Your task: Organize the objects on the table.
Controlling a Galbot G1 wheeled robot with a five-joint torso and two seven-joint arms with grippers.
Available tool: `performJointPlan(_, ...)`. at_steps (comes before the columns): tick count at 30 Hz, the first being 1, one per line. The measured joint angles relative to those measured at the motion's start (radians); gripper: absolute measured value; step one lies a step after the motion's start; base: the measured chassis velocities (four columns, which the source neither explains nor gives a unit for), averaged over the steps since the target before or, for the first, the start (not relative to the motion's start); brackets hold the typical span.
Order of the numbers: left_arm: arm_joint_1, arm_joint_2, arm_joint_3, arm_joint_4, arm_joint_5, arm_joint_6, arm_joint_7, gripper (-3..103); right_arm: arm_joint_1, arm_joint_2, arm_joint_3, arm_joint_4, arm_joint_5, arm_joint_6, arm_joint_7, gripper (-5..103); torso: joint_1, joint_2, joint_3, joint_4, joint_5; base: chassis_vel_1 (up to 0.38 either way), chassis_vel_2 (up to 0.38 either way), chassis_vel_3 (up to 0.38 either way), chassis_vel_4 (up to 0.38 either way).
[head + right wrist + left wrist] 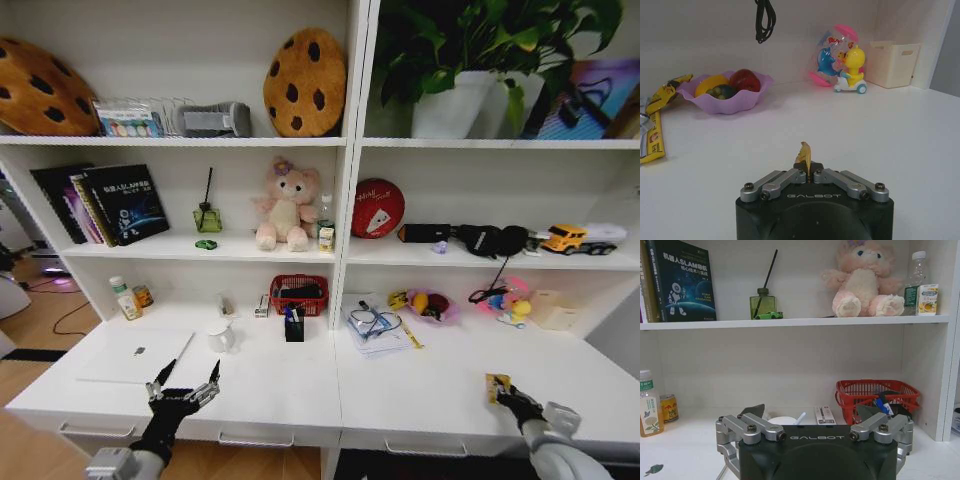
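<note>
My right gripper (506,396) is shut on a yellowish crumpled scrap (497,385), held just above the white table (420,390) near its front right. In the right wrist view the scrap (804,152) sticks up between the closed fingers of the right gripper (807,168). My left gripper (188,376) hovers open over the table's front left, beside the slim silver laptop (135,355); nothing sits in the left gripper (810,414). A tiny green toy car (206,244) rests on the shelf above, by a green diffuser bottle (763,305). A blue pen (291,314) stands in a black holder.
At the back of the desk stand a red basket (299,294), a white mug (221,336), a bottle, a can, papers with glasses (375,325), a purple fruit bowl (725,95), a duck toy (850,67) and a beige box (892,64). A pink bear (862,277) sits on the shelf.
</note>
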Motion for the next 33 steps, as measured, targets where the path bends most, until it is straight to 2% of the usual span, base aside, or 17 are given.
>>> performJointPlan(9,0.0,0.0,0.0,0.0,0.0,0.0,0.0,100,0.04,-0.013,0.008,0.03,0.017,-0.006,-0.004,0,0.0,0.0,0.0,-0.0001,-0.0001,0.0,0.0,0.0,0.0)
performJointPlan(14,0.0,0.0,0.0,0.0,0.0,0.0,0.0,100,0.158,-0.043,-0.016,0.014,0.034,-0.028,0.001,0,0.0,0.0,0.0,-0.0001,-0.0001,0.0,0.0,0.0,0.0)
performJointPlan(16,0.0,0.0,0.0,0.0,0.0,0.0,0.0,100,0.274,-0.069,-0.067,-0.053,0.028,-0.005,-0.022,0,0.0,0.0,0.0,0.0003,0.0,0.0,0.0,0.0,0.0)
performJointPlan(21,0.0,0.0,0.0,0.0,0.0,0.0,0.0,100,0.415,-0.089,-0.137,-0.145,0.009,-0.001,-0.042,0,0.0,0.0,0.0,0.0002,0.0,0.0,0.0,0.0,0.0)
performJointPlan(24,0.0,0.0,0.0,0.0,0.0,0.0,0.0,100,0.506,-0.09,-0.184,-0.215,-0.006,-0.002,-0.042,0,0.0,0.0,0.0,-0.0002,0.0002,0.0,0.0,0.0,0.0)
performJointPlan(27,0.0,0.0,0.0,0.0,0.0,0.0,0.0,100,0.657,-0.083,-0.275,-0.335,-0.027,0.003,-0.054,0,0.0,0.0,0.0,0.0002,0.0,0.0,0.0,0.0,0.0)
performJointPlan(28,0.0,0.0,0.0,0.0,0.0,0.0,0.0,100,0.657,-0.083,-0.275,-0.335,-0.027,0.003,-0.054,0,0.0,0.0,0.0,0.0002,0.0,0.0,0.0,0.0,0.0)
performJointPlan(31,0.0,0.0,0.0,0.0,0.0,0.0,0.0,100,0.798,-0.071,-0.373,-0.487,-0.066,0.034,-0.075,0,0.0,0.0,0.0,0.0001,0.0002,0.0,0.0,0.0,0.0)
performJointPlan(33,0.0,0.0,0.0,0.0,0.0,0.0,0.0,100,0.838,-0.067,-0.401,-0.527,-0.081,0.044,-0.088,0,0.0,0.0,0.0,0.0003,0.0002,0.0,0.0,0.0,0.0)
